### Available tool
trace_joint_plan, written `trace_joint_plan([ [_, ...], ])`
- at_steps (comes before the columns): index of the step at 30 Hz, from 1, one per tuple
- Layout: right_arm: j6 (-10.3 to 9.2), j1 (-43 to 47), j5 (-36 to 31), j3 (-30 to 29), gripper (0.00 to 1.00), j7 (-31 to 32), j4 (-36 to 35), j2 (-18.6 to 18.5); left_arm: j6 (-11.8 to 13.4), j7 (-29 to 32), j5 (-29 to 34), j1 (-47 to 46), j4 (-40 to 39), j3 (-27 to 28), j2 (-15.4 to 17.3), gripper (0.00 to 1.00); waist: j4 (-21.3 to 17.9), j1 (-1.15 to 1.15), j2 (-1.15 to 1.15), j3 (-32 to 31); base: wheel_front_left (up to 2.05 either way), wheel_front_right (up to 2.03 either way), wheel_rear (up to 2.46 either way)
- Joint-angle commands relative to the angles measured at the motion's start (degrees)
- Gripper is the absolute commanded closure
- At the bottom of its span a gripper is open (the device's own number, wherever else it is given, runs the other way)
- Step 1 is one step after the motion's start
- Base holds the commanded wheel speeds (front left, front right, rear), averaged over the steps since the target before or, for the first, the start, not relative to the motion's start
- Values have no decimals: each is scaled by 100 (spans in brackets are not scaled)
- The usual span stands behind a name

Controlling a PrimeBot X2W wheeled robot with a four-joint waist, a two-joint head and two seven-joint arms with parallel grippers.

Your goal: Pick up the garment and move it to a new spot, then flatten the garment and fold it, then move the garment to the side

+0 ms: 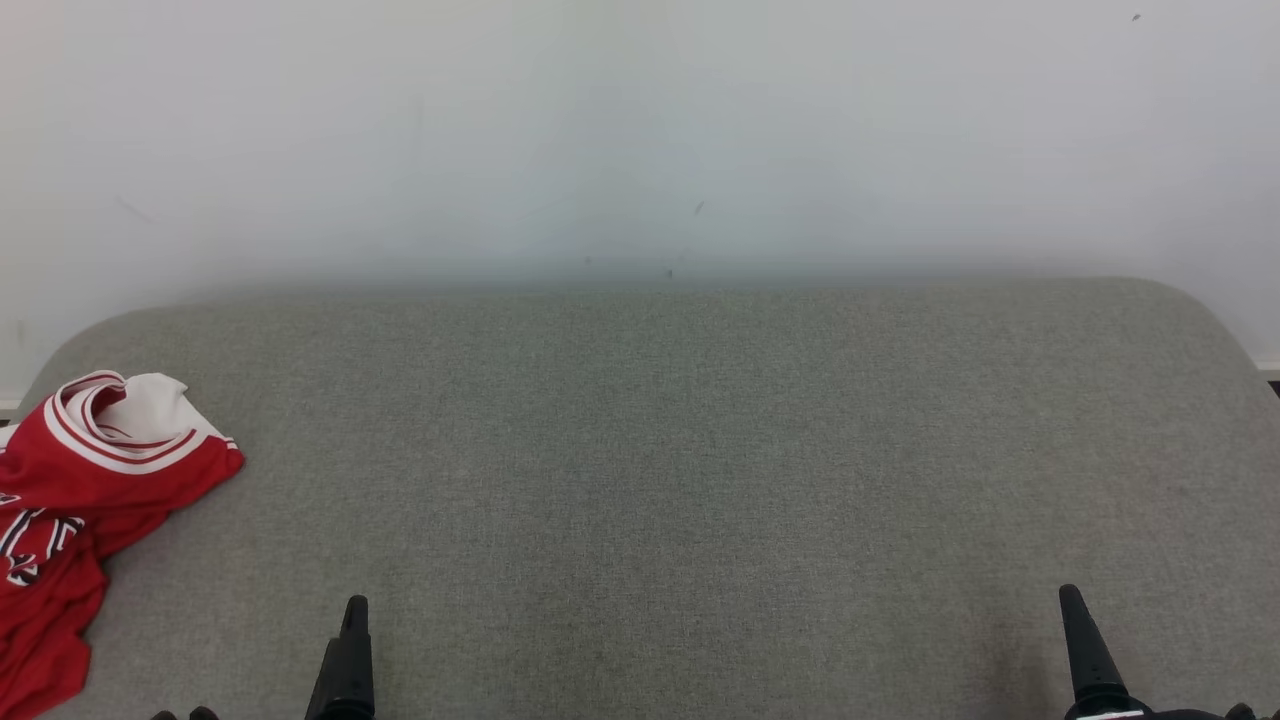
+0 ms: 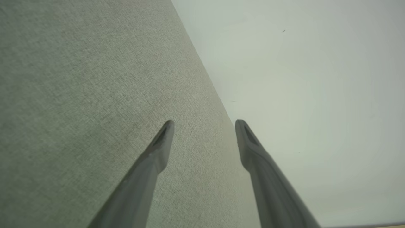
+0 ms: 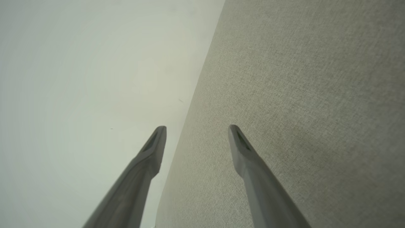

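The garment (image 1: 90, 480) is a red jersey with white trim and a white lining, lying crumpled at the far left edge of the grey fabric surface (image 1: 640, 470). In the left wrist view my left gripper (image 2: 204, 122) is open, with nothing between its two dark fingers. One of its fingers (image 1: 350, 660) rises from the head view's lower edge, well right of the garment and apart from it. My right gripper (image 3: 196, 126) is open too and holds nothing. Its finger (image 1: 1088, 650) stands at the lower right, far from the garment.
A plain white wall (image 1: 640, 130) runs behind the padded surface. The surface has rounded back corners, and its far edge (image 2: 202, 63) meets the wall. Part of the garment runs out of the head view at the left.
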Motion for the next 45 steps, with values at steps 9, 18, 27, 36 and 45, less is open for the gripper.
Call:
trace_joint_plan([
  [9, 27, -169, -1314, 165, 0, -198, 96, -53, 28, -196, 1426, 30, -147, 75, 14, 0, 2, 0, 0, -60, 0, 0, 0],
  [18, 29, -172, -2305, 353, 0, -317, 54, -60, 37, -343, 2411, 92, -193, 39, 20, 0, 9, 0, 0, -122, 0, 0, 0],
  [27, 32, -145, -3067, 479, 0, -405, 30, -66, 159, -487, 3310, 144, -133, -9, 52, 0, 15, 0, 0, -195, 0, 0, 0],
  [36, 34, -111, -3736, 566, 0, -475, -28, -70, 258, -605, 4013, 117, -77, -119, 111, 0, 15, 0, 0, -260, 0, 0, 0],
  [45, 37, -63, -4363, 613, 0, -542, -70, -74, 360, -716, 4528, 160, -103, -123, 137, 0, 10, 0, 0, -332, 0, 0, 0],
])
